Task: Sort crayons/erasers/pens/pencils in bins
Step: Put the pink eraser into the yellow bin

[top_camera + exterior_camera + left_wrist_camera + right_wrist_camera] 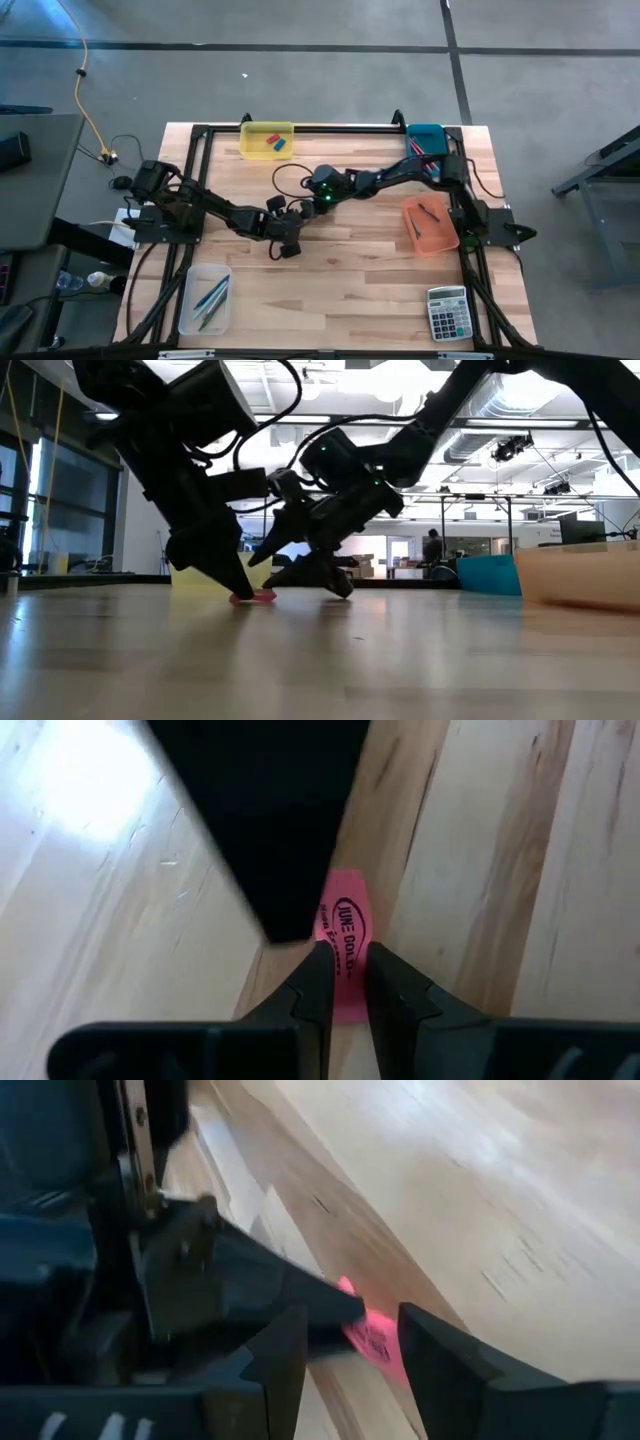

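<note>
A pink eraser (pixel 345 925) with black print lies at the table's middle, and my left gripper (pixel 350 982) is shut on it. My right gripper (pixel 352 1320) reaches in from the table's right side and stands open. Its fingers are on either side of the same eraser (pixel 372 1335), apart from it as far as I can see. In the high view both grippers meet at the table's centre, left (pixel 285 243) and right (pixel 300 212). The yellow bin (pixel 268 140) at the far edge holds a blue and a red eraser. My left gripper pinches the pink eraser between its two fingers at the eraser's near end (pixel 349 988), printed face up. The fingers (pixel 318 982) slant down from the table's left and lie along the eraser. Its free end (pixel 262 597) rests at the table top.
A teal bin (pixel 425 140) stands at the far right and an orange bin (pixel 430 225) with thin sticks at the right. A clear bin (pixel 207 298) with thin sticks stands near left. A grey calculator (pixel 447 312) lies near right. Bare wood lies in front of the grippers.
</note>
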